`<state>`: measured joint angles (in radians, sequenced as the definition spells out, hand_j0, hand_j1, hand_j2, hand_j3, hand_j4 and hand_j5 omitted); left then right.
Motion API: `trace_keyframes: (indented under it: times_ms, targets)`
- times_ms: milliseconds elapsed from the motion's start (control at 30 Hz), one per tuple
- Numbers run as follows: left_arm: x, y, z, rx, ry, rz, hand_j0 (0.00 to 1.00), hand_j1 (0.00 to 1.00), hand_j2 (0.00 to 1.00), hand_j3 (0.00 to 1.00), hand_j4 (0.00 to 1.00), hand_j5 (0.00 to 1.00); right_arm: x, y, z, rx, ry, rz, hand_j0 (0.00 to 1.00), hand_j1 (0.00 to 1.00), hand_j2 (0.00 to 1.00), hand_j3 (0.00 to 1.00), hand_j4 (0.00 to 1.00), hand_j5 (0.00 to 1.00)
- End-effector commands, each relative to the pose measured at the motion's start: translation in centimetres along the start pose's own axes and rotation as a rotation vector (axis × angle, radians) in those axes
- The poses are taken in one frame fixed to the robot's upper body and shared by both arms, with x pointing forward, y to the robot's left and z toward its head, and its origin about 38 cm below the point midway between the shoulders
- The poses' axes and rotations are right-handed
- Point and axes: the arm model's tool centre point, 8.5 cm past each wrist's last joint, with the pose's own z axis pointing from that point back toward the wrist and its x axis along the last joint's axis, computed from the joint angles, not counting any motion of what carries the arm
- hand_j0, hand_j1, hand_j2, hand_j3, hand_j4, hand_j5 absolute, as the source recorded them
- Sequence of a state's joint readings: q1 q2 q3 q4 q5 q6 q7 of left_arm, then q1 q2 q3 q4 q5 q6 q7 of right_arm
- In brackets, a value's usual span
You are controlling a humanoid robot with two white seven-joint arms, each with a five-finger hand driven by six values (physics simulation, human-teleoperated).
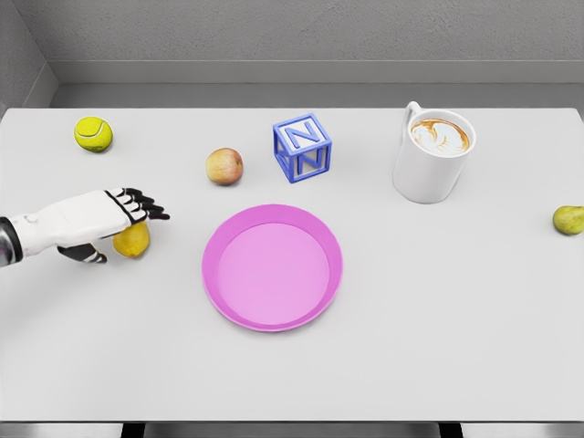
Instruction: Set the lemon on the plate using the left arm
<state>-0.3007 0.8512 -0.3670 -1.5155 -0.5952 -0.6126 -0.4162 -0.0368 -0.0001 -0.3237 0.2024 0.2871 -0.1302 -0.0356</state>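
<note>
The yellow lemon (135, 243) lies on the white table at the left, partly covered by my left hand (129, 232). The hand comes in from the left edge and hovers over the lemon, with its black-tipped fingers (146, 205) stretched out above the fruit and the thumb (89, 256) lower down on the near side. The fingers are spread and do not close around the lemon. The pink plate (219, 239) sits in the middle of the table, to the right of the lemon, with nothing on it. My right arm does not show.
A tennis ball (93, 134) rests at the far left. An apple (224, 166) and a blue letter block (302, 148) stand behind the plate. A white mug of coffee (432, 153) is at the back right, and a pear (568, 220) by the right edge.
</note>
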Motion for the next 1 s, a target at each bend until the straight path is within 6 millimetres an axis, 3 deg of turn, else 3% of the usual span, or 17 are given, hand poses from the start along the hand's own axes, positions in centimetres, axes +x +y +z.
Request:
trace_keyframes:
  times_ms: [0,67,200,600,667,967]
  targets:
    - [-0.1,-0.1,-0.1,-0.007,0.006,-0.005,1.0,1.0,1.0,1.0,1.0,1.0,0.0,0.0,0.0,0.0,0.0,0.0,1.0,1.0,1.0,1.0,1.0,1.0]
    - [0.1,-0.3,-0.4,-0.015,0.008,-0.017,1.0,1.0,1.0,1.0,1.0,1.0,0.0,0.0,0.0,0.0,0.0,0.0,1.0,1.0,1.0,1.0,1.0,1.0]
    - [0.0,-0.3,-0.5,-0.045,0.018,-0.049,0.8,0.8,0.8,0.8,0.8,0.8,0.0,0.0,0.0,0.0,0.0,0.0,1.0,1.0,1.0,1.0,1.0,1.0]
    - [0.9,-0.8,-1.6,-0.059,-0.005,-0.058,0.8,0.8,0.8,0.8,0.8,0.8,0.0,0.0,0.0,0.0,0.0,0.0,1.0,1.0,1.0,1.0,1.0,1.0]
    - [0.7,-0.4,-1.5,-0.056,0.001,-0.067,0.61,0.61,0.61,0.61,0.61,0.61,0.0,0.0,0.0,0.0,0.0,0.0,1.0,1.0,1.0,1.0,1.0,1.0]
    - [0.7,-0.2,-1.5,-0.053,0.0,-0.071,0.52,0.52,0.52,0.52,0.52,0.52,0.0,0.0,0.0,0.0,0.0,0.0,1.0,1.0,1.0,1.0,1.0,1.0]
